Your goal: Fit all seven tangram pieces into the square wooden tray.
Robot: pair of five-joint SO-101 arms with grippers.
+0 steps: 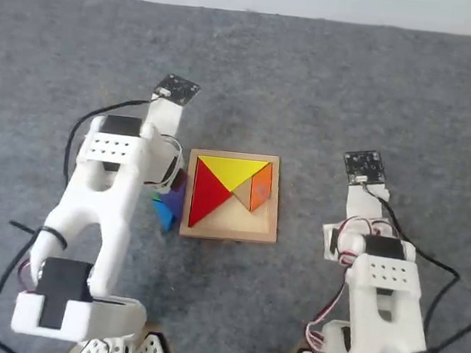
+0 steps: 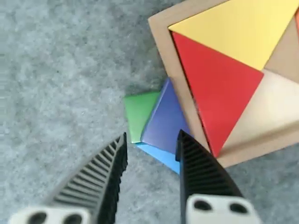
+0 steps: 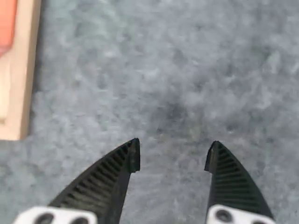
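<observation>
Left gripper [image 2: 152, 135]: fingers part open, holding nothing, over the loose pieces. Green piece [image 2: 138, 114], dark blue piece [image 2: 166, 121], light blue piece [image 2: 156, 156]: overlapped on the table against the tray's left edge. Probably light, stiff, thin and slick, so pinch the top piece across opposite edges. Tray [image 1: 228, 233]: mid-table, holds red triangle [image 1: 207, 195], yellow triangle [image 1: 232, 169], orange piece [image 1: 261, 191]. Right gripper [image 3: 173, 151]: part open, empty, beside the tray's right edge.

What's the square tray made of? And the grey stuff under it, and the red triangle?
The tray looks like pale bare wood: light tan, matte, raised rim. The grey surface looks like felt or short carpet: fuzzy, mottled. The red triangle is smooth and evenly coloured, maybe painted wood or plastic; I cannot tell which.
</observation>
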